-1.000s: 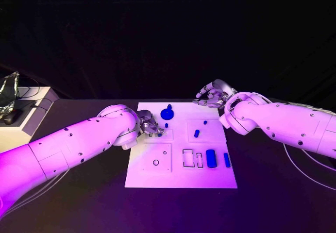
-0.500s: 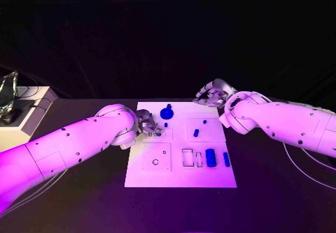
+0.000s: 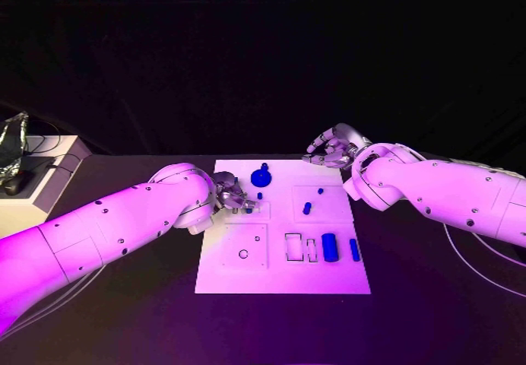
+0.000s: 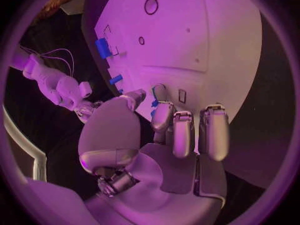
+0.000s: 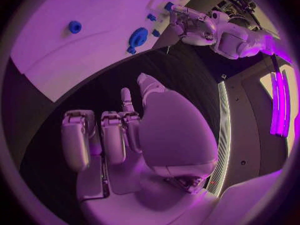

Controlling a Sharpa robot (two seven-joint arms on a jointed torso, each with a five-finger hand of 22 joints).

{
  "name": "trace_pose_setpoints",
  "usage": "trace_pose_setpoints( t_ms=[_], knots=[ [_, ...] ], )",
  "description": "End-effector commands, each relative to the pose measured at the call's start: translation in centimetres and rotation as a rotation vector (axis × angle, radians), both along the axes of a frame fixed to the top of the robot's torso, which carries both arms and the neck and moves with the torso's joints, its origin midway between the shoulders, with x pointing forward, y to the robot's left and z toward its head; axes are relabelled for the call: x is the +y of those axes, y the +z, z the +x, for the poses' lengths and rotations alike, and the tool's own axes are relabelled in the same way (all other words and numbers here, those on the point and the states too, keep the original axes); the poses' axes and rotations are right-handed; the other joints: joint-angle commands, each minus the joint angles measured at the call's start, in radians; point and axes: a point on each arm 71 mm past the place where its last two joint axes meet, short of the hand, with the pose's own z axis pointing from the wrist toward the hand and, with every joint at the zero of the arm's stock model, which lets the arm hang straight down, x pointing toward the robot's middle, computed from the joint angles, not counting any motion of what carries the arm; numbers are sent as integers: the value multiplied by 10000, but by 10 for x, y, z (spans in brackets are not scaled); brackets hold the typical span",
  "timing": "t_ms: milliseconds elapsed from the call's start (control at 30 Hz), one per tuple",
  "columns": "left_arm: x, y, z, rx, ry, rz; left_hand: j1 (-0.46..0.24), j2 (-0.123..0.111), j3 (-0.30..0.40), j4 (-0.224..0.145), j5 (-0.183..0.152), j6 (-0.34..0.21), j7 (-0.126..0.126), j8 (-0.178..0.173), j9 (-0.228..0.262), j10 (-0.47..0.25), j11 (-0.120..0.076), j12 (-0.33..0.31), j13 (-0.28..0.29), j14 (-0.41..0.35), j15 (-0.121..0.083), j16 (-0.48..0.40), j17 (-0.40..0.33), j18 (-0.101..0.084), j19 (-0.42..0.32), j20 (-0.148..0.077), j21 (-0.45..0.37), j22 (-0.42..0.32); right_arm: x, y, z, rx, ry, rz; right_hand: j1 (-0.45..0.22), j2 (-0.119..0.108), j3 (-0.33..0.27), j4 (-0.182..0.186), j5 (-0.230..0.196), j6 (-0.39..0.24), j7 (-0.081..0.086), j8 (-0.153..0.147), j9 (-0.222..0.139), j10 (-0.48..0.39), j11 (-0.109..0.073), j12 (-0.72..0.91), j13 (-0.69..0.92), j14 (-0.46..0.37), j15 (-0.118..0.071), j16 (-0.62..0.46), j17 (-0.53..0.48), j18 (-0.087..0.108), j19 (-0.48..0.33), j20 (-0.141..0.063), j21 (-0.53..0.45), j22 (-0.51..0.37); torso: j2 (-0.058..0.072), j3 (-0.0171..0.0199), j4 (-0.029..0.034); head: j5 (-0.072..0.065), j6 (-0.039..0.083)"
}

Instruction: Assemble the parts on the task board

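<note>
no readable text, labels or signs

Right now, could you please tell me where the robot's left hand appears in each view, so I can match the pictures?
Head view: left hand at the task board's left edge, towards its far end.
Left wrist view: the hand rises up the middle, fingers over the board.
Right wrist view: the hand is seen across the board, pinching a small blue part.
Shared landmark: the white task board.
</note>
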Motion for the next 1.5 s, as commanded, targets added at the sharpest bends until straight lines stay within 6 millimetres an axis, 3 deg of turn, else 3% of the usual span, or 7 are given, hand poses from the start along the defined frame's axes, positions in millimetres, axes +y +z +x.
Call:
trace_pose_setpoints(
  t_ms=[33,367,967,1167,1233,1333,1500],
  knots=[
    [-1,1,-1,12,1,-223,-153,47,-143,13,-266,50,40,-44,-19,-24,-2,-56,15,1040,-40,34,2635,-182,61,13,-33,755,1,0,0,-68,77,-72,-100,-15,57,10,34,-55,-6,60,10,515,-21,-48,2082,870,-23,-36,1891,-17,670,-14,-42,2185,3,2,-2,-18,-3],
    [3,3,-1,4,40,-242,-203,21,-531,15,-739,51,36,-64,-14,-34,-3,-79,9,1040,-41,34,2635,-180,58,17,-41,753,-1,0,-1,-78,41,-73,-100,-15,57,10,34,-55,-6,60,10,515,-21,-48,2082,870,-23,-36,1891,-17,670,-14,-42,2185,-2,1,-2,-27,-4],
    [19,30,5,-293,576,-1221,-125,55,-604,1,-825,-11,49,-93,-15,-113,4,-210,-157,1040,-41,34,2635,-165,20,17,-69,693,-3,0,-1,-111,-14,-72,-100,-15,57,10,34,-55,-6,60,10,515,-21,-48,2082,870,-23,-36,1891,-17,670,-14,-42,2185,5,-10,3,-25,-6],
    [31,38,11,-293,978,-1637,106,117,-781,0,-780,-301,155,-174,6,-458,94,-666,-730,1001,19,-25,2501,-101,-170,59,-208,405,-4,1,-1,-148,-38,-64,-100,-15,57,10,34,-55,-6,60,10,515,-21,-48,2082,870,-23,-36,1891,-17,670,-14,-42,2185,-1,0,6,-46,20],
    [35,40,13,-232,1133,-1815,269,178,-856,1,-727,-552,260,-259,9,-832,185,-1166,-1362,966,93,-80,2382,-61,-295,109,-304,222,-4,1,-1,-155,-43,-61,-100,-15,57,10,34,-55,-6,60,10,515,-21,-48,2082,870,-23,-36,1891,-17,670,-14,-42,2185,2,-1,8,-39,35],
    [43,42,18,-160,1401,-2091,556,224,-999,3,-646,-1185,543,-600,-92,-1469,432,-1835,-2205,889,301,-195,2140,41,-631,258,-560,-258,-5,1,-1,-167,-57,-58,-100,-15,57,10,34,-55,-6,60,10,515,-21,-48,2082,870,-23,-36,1891,-17,670,-14,-42,2185,13,-6,-1,-64,71],
    [56,42,28,-119,1907,-2307,746,261,-1165,2,-597,-1590,772,-972,-335,-1758,636,-1996,-2503,873,484,-211,2101,69,-717,425,-636,-371,-7,1,-1,-185,-93,-55,-100,-15,57,10,34,-55,-6,60,10,515,-21,-48,2082,870,-23,-36,1891,-17,670,-14,-42,2185,21,-6,-8,-43,135]
  ],
)
